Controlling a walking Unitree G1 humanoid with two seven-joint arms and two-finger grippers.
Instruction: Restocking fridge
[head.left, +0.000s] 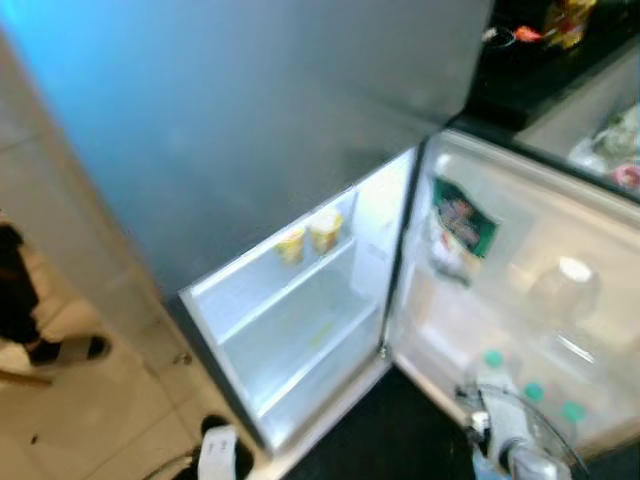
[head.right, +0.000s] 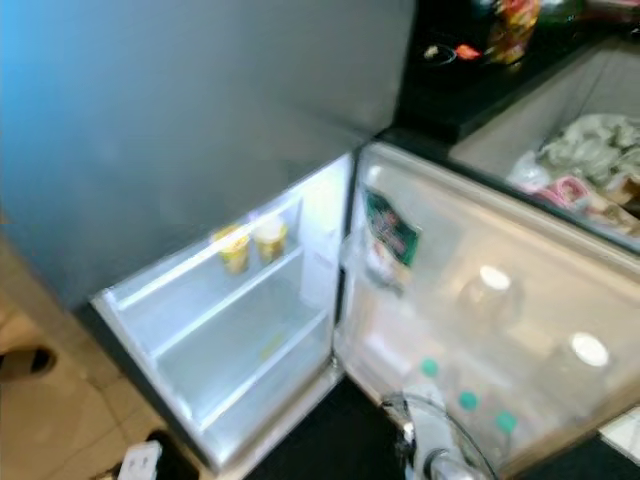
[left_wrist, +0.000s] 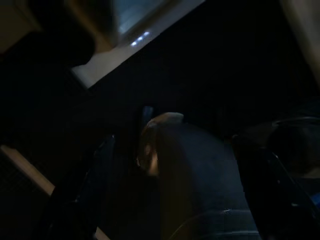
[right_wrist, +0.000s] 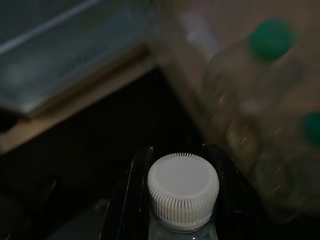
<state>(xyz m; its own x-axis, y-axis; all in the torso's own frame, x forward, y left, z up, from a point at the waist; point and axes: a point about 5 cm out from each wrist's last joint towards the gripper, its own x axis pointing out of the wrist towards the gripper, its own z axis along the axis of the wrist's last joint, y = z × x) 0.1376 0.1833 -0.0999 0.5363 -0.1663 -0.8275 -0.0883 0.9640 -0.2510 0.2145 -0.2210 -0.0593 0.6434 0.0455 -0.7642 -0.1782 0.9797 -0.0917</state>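
We are in front of the open fridge (head.left: 300, 330), and our right tool (right_wrist: 182, 200) has its two black fingers closed around the neck of a clear bottle with a white cap (right_wrist: 183, 187). In the head view this bottle (head.left: 505, 440) is low down, close to the bottom rack of the open fridge door (head.left: 520, 300). We think the job now is to put the bottle into that door rack. To do it well, we should keep the bottle standing straight, lift it over the rack's front edge, and lower it into a free gap before we let go. The rack already has bottles with green caps (head.left: 533, 392) standing in a row, so we must not bump them or push one over. Higher up in the door are a dark green packet (head.left: 462, 228) and a clear pot with a white lid (head.left: 572, 272). Inside the fridge, two yellow cups (head.left: 310, 238) stand on the top shelf, near its front edge, and the shelves below look bare. Our left tool (left_wrist: 170, 165) hangs down in the dark, and we cannot tell if it is wide or narrow. A black worktop (head.left: 540, 70) with some blurry things is behind the door. On the floor by the fridge's left side is somebody's foot (head.left: 60, 350).
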